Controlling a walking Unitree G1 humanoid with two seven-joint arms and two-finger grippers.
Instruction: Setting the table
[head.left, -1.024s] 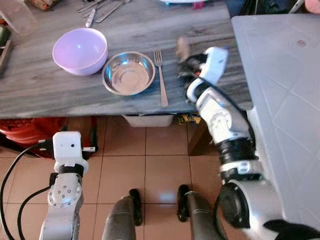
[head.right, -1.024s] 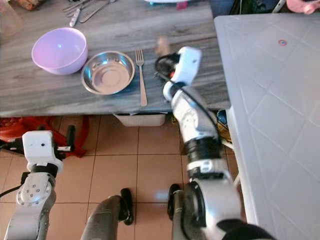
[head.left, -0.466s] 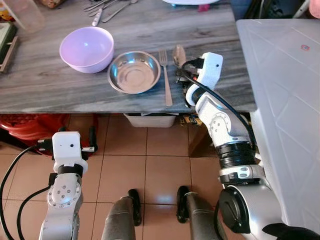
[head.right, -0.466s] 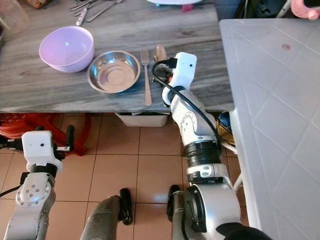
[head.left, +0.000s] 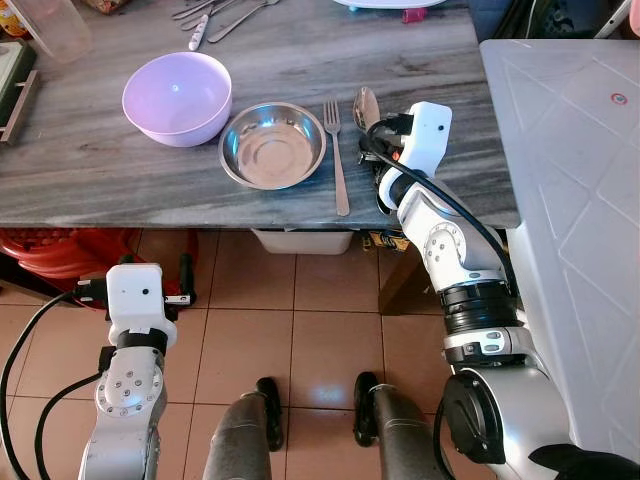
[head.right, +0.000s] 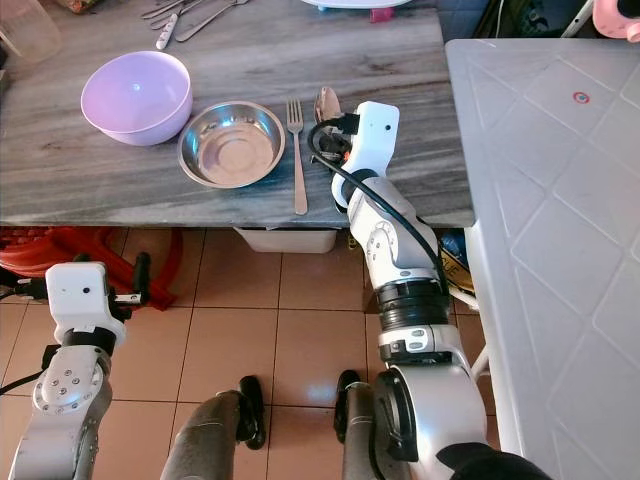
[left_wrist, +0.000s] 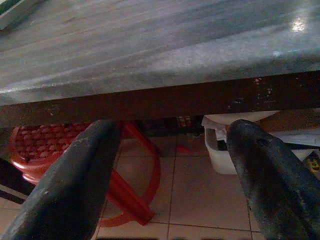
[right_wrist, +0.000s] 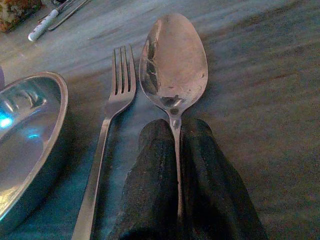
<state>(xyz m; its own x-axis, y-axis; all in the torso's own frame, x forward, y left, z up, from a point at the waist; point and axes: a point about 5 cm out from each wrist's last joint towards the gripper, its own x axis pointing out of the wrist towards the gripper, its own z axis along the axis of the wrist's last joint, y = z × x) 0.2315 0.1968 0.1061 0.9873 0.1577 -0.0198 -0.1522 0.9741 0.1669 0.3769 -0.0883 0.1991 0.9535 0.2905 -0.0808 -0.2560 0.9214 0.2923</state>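
Lying on the grey wooden table (head.left: 90, 170), the spoon (right_wrist: 173, 70) has its bowl pointing to the far side of the table and its handle running back toward the near edge, so its long axis goes from near to far, almost parallel to the fork (head.left: 337, 150) just beside it on the left. The handle of the spoon goes straight between the two black fingers (right_wrist: 150, 190) of the right gripper (right_wrist: 177, 197), which are pressed together on it; in the right wrist view the spoon continues the line of the fingers, with the bowl ahead of the tips. Whether the bowl of the spoon already rests on the wood or is a little above it, I cannot tell. To the left of the fork stands the steel bowl (head.left: 272, 146), close to it but not touching, and further left the lilac bowl (head.left: 177, 97). At the far edge of the table there is some more cutlery (head.left: 215, 15). The left gripper (left_wrist: 165, 175) is in front of the near edge of the table, at about the height of its top, with its fingers wide apart and nothing between them, so the right arm is clearly the nearer one. In my judgement the next move is only to let go of the handle and draw back along the same axis, toward the near edge, so that the spoon stays parallel to the fork.
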